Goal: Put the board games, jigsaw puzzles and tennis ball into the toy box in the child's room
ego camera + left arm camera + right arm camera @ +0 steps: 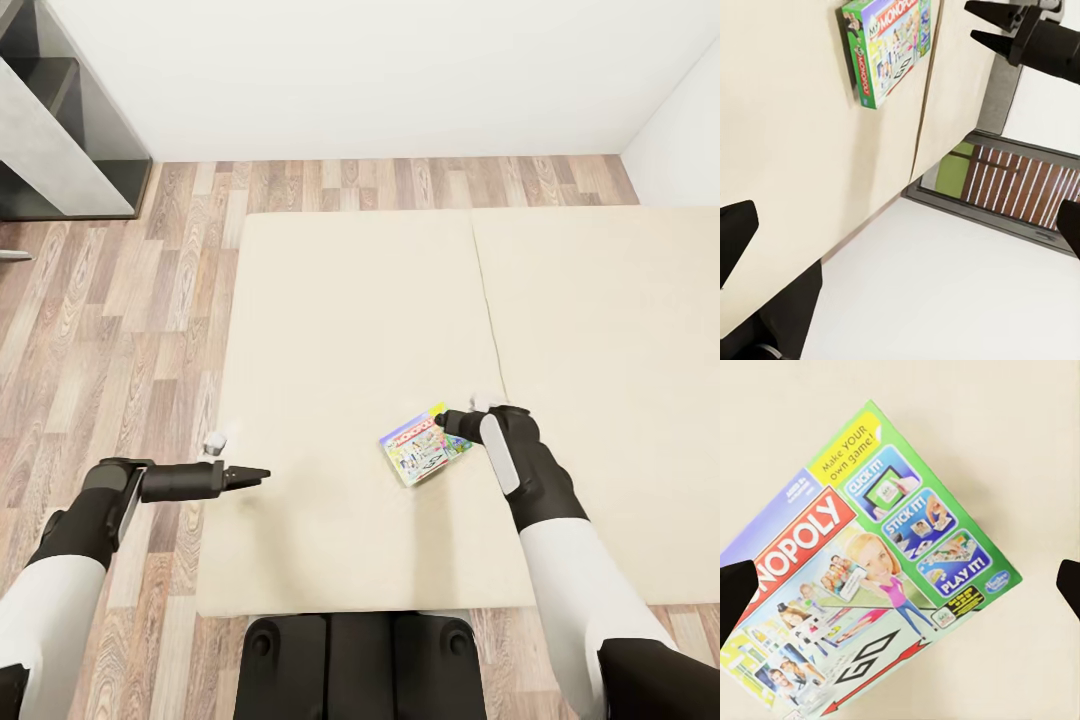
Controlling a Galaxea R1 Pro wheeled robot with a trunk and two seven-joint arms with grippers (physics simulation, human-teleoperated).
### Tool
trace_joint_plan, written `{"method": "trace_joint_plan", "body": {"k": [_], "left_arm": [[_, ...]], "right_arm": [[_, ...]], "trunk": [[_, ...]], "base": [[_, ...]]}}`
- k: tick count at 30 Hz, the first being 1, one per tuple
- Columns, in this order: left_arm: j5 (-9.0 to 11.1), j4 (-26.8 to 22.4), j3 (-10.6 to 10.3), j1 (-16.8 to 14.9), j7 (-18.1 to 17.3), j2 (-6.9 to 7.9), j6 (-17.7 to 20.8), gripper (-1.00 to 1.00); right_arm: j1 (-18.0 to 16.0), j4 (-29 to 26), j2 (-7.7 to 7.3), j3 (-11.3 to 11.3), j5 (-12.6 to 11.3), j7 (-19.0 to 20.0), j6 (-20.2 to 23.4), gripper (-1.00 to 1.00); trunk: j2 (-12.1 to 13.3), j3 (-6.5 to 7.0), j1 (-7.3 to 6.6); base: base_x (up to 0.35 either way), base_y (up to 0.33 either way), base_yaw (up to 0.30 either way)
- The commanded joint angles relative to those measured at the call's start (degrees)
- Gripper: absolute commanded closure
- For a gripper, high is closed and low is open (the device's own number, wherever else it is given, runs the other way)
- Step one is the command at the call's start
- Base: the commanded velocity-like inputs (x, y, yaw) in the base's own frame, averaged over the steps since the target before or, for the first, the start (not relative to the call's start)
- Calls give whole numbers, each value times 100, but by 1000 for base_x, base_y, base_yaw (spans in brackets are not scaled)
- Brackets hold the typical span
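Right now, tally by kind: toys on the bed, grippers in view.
Board games: 1, the Monopoly box on the bed
Grippers: 2, left gripper and right gripper
Total: 3

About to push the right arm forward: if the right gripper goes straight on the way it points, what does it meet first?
Most likely the Monopoly board game, lying flat on the bed. The right gripper is open, with the box dead ahead between its fingertips. How much gap remains is unclear.
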Motion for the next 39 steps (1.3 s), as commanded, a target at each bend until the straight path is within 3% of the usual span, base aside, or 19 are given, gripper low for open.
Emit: {"method": "trace_joint_plan", "body": {"k": [1,5,20,39], "left_arm": [[-58,-5,15,-4,-58,-2,60,-100],[-59,-5,9,-3,-278,2,59,-100],[-68,-5,-15,-3,-278,-14,52,-100],[-68,-5,-15,-4,-278,-14,52,-100]], "right_arm": [[-2,-6,4,-7,-60,-48,17,-100],[-1,0,11,2,-56,-50,10,-100],[-21,9,-4,5,-9,-42,-70,-100],[-307,201,4,22,15,-41,-92,-100]], "trunk": [[-9,-6,3],[-9,-6,3],[-9,-9,3],[-9,-171,3]], "base": [[0,0,0],[0,0,0],[0,0,0],[0,0,0]]}}
